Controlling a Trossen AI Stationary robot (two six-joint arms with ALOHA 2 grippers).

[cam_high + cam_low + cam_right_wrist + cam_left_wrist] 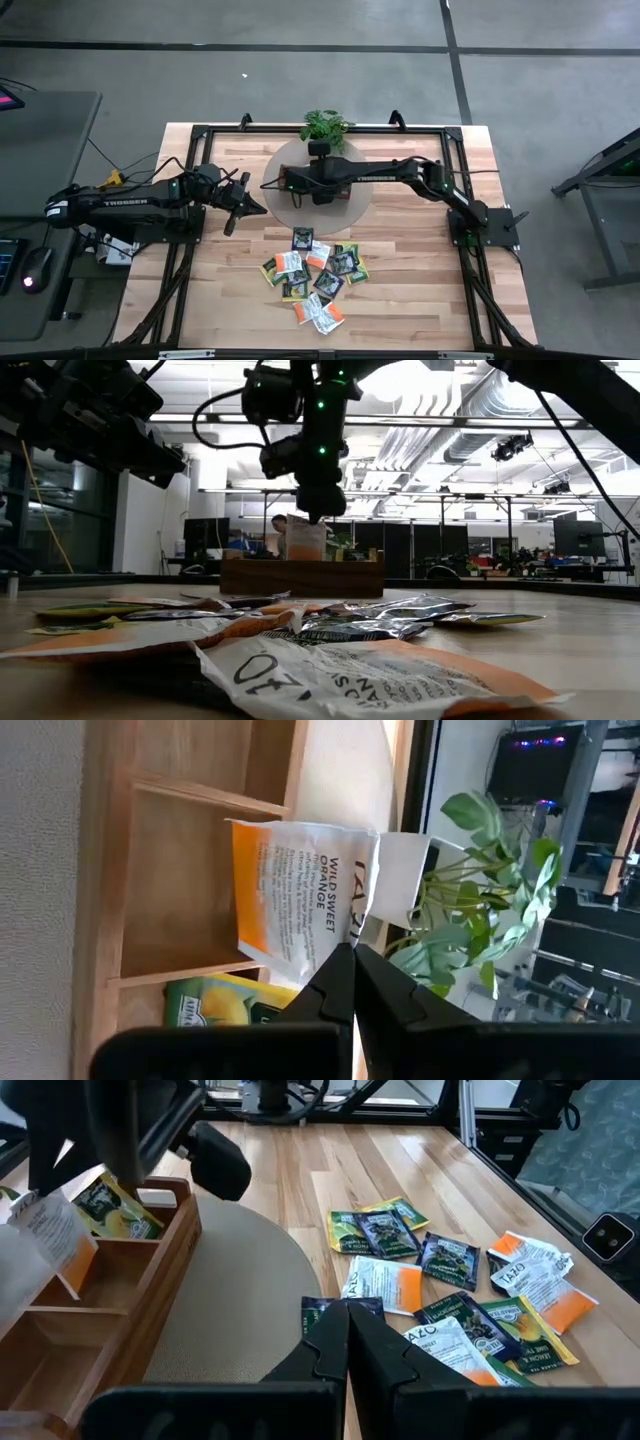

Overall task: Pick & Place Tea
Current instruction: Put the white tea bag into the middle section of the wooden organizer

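The tea is a loose pile of flat sachets (312, 280) on the near middle of the table, also seen in the left wrist view (450, 1280). A brown wooden tray (300, 575) stands on a round mat (300, 160). A yellow-green sachet (215, 1005) lies in one of its compartments. My right gripper (318, 512) is over the tray, shut on an orange-and-white sachet (290, 900). My left gripper (348, 1342) waits shut beside the mat's left edge (256, 207), holding nothing. My right gripper pinches the orange-and-white sachet at its white edge (345, 932) between the two fingers. The fingers slant down from above. The sachet hangs upright below them (305, 540) over a tray compartment. Its lower end sits behind the tray's near wall, so I cannot tell whether it rests on the floor.
A small green potted plant (325, 126) stands just beyond the tray at the table's far edge. A black frame (200, 135) runs around the tabletop. Bare wood (420, 290) lies to the right of the sachet pile.
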